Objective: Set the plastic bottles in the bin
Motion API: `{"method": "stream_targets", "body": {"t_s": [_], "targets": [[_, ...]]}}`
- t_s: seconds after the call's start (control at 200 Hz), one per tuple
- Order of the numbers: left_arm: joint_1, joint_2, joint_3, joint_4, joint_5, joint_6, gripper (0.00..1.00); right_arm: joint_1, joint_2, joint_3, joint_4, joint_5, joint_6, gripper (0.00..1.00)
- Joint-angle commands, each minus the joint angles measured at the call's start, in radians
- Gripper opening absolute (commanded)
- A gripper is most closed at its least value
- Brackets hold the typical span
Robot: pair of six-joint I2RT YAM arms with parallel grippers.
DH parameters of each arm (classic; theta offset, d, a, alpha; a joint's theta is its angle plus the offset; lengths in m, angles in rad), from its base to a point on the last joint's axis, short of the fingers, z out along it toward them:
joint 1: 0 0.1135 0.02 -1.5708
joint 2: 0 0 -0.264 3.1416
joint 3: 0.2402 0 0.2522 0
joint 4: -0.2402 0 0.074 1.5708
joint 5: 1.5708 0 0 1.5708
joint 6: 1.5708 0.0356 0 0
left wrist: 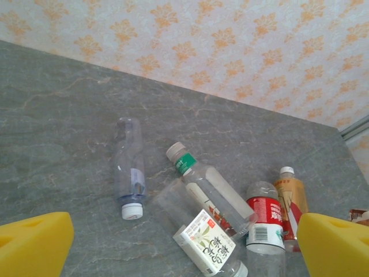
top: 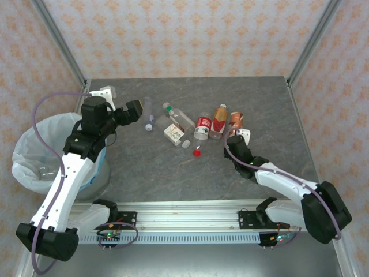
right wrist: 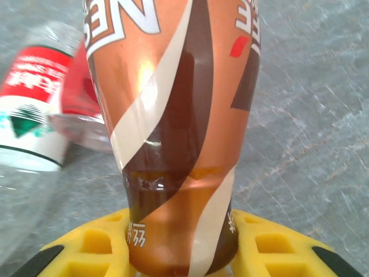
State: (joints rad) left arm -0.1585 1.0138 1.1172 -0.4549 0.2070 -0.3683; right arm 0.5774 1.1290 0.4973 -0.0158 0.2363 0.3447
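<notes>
Right tool (right wrist: 181,257) clamped on orange-brown bottle (right wrist: 173,144) at 2 o'clock on bench (top: 173,173), left tool (top: 134,111) wide open near bin (top: 26,151) at 9, roughly five other bottles (top: 202,127) unbinned around 12, likely early days.

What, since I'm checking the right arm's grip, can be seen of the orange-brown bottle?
The orange-brown bottle looks like glossy plastic, wrapped in an orange, brown and white swirled label with white lettering. It narrows toward the right gripper, whose yellow fingers are shut on it over the grey table. A red-labelled bottle lies beside it.
</notes>
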Motion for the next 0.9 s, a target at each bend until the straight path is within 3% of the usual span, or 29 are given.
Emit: {"method": "stream_targets", "body": {"t_s": [0.0, 0.535, 0.896], "targets": [[-0.008, -0.027, -0.020, 0.059, 0.057, -0.010, 1.00, 0.000, -0.052, 0.032, 0.063, -0.093, -0.081, 0.00], [-0.027, 0.037, -0.043, 0.202, 0.276, -0.116, 1.00, 0.013, -0.032, 0.126, 0.194, -0.522, -0.093, 0.00], [-0.130, 0.166, -0.031, 0.306, 0.313, -0.188, 1.00, 0.079, 0.103, 0.222, 0.306, -0.649, -0.076, 0.00]]}}
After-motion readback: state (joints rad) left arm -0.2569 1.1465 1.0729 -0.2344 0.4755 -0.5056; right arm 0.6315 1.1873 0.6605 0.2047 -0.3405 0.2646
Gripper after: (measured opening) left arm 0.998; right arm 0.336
